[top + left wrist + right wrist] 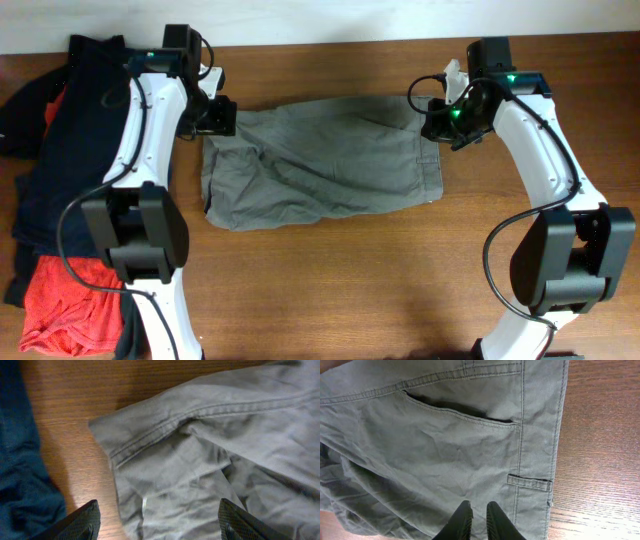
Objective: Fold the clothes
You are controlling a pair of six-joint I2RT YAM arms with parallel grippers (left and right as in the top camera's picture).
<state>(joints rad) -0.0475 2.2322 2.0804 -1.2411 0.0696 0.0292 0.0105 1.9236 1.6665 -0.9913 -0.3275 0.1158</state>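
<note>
The clothes are grey-olive shorts (320, 165) lying wrinkled across the middle of the table, waistband to the right. My left gripper (215, 118) hovers open over their upper left corner. In the left wrist view its gripper (159, 510) has one finger over bare wood and the other over the shorts (215, 450). My right gripper (440, 125) is at the upper right corner by the waistband. In the right wrist view its gripper (477, 507) has the fingers nearly together above the shorts (445, 445), just left of a belt loop (530, 482).
A navy-blue garment (60, 180) lies piled at the table's left side, close to the left arm, and shows in the left wrist view (20, 460). An orange-red garment (65, 300) lies at the front left. Bare wooden table (350, 280) stretches in front of the shorts.
</note>
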